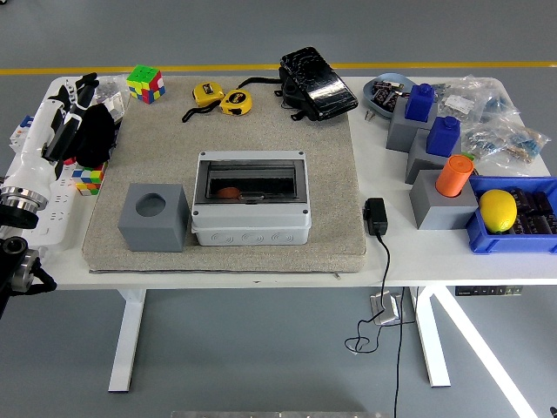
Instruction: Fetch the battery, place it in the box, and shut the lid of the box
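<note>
The left robot hand [80,94] rests at the counter's [383,252] ten o'clock corner, its dark fingers [87,84] loosely extended and holding nothing; whether they touch the clutter beneath cannot be told. The right robot hand is out of view. The box [251,198] sits at the centre of the beige mat [331,174], and through its smoky lid [251,178] a small orange-brown thing, probably the battery [229,192], lies in the left part of the interior. The lid appears down, flush with the white frame, though whether it is latched is too fine to tell. The grey block [153,216] with a round hole stands just beside the box at nine o'clock.

Judged from this, little remains but confirming the closure. To do that well, the robot hand should travel toward three o'clock above the block, then press flat fingers on the lid's front edge near the latch, pushing straight down so the box does not slide on the mat.
</note>
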Robot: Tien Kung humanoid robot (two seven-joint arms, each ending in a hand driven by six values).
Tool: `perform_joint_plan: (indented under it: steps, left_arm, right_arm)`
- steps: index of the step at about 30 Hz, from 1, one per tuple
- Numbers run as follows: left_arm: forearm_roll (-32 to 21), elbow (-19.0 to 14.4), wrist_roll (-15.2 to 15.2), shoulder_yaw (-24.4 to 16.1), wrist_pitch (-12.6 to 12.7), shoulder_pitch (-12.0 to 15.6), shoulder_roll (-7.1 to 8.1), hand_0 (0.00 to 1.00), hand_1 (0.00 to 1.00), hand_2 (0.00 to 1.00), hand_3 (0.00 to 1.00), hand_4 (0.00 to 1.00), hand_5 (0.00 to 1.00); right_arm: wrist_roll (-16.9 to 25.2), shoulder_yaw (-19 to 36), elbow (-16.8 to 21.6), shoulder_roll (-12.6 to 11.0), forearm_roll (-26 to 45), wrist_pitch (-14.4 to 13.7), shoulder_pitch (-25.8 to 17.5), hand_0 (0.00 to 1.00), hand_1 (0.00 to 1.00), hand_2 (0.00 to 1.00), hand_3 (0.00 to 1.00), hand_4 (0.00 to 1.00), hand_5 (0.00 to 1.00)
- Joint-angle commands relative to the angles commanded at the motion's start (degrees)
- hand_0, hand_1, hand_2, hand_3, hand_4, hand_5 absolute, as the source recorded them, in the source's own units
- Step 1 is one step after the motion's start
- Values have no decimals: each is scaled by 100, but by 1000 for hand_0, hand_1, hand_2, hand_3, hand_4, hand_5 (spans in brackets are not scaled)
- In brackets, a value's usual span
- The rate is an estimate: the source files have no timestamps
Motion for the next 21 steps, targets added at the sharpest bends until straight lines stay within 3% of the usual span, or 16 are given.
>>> perform_joint_plan:
  steps: [21]
  left_arm:
    - [21, 1, -2, 1, 30, -21, 4, 938, 927, 904, 885, 998, 998]
  right_arm:
    - [-4, -4, 0, 4, 1, 0, 8, 847, 848, 812, 855, 998, 998]
